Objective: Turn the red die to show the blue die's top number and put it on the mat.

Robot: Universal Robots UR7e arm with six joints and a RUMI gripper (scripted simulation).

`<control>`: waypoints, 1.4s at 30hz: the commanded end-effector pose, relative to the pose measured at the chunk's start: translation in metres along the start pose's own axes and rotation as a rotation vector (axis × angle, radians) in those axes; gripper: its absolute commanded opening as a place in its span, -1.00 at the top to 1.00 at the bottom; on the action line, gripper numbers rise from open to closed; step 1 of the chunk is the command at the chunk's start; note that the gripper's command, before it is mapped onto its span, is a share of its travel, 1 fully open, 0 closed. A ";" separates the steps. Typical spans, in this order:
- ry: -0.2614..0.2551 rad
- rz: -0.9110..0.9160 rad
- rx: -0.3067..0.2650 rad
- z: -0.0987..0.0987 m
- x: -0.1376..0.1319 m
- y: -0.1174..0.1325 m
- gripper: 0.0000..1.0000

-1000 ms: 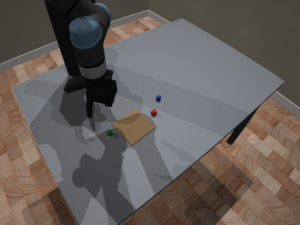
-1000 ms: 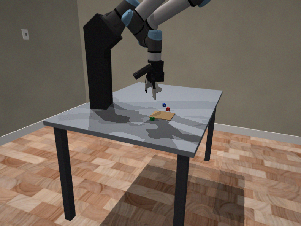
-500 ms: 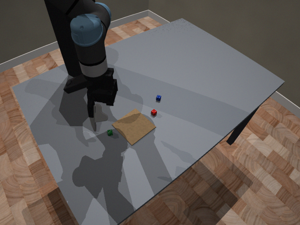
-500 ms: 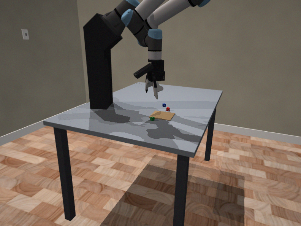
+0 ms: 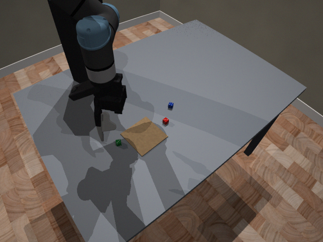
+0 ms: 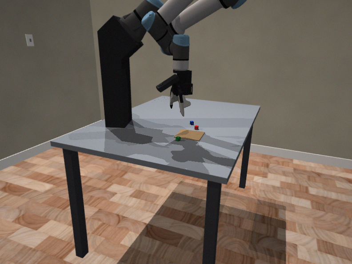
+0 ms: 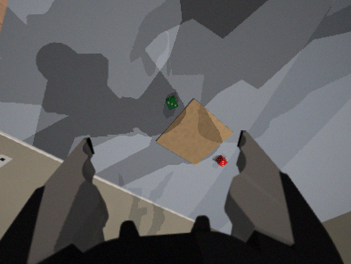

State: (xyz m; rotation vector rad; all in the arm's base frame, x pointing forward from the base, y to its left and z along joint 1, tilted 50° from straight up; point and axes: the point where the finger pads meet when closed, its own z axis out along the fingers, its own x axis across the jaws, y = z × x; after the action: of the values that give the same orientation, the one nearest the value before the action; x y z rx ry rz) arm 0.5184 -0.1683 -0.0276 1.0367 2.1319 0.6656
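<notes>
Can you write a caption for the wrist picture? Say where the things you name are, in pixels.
Small red die (image 7: 222, 160) and green die (image 7: 172, 103) beside a flat tan mat (image 7: 187, 134), between open fingers.

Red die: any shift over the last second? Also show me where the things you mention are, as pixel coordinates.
No. In the top view the red die (image 5: 165, 120) (image 6: 196, 127) (image 7: 222, 160) sits off the same edge of the tan mat (image 5: 147, 140) (image 6: 191, 135) (image 7: 184, 136), with no visible shift either way.
</notes>
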 end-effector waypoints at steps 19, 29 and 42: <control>0.000 -0.001 0.000 0.089 0.000 0.000 -1.00; 0.000 -0.001 0.000 0.108 0.000 0.000 -1.00; 0.000 -0.001 0.000 0.109 0.000 0.000 -1.00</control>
State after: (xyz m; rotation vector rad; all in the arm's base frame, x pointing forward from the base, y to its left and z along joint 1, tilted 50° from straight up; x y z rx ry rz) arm 0.5982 -0.1511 -0.0983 1.0378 2.1337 0.6669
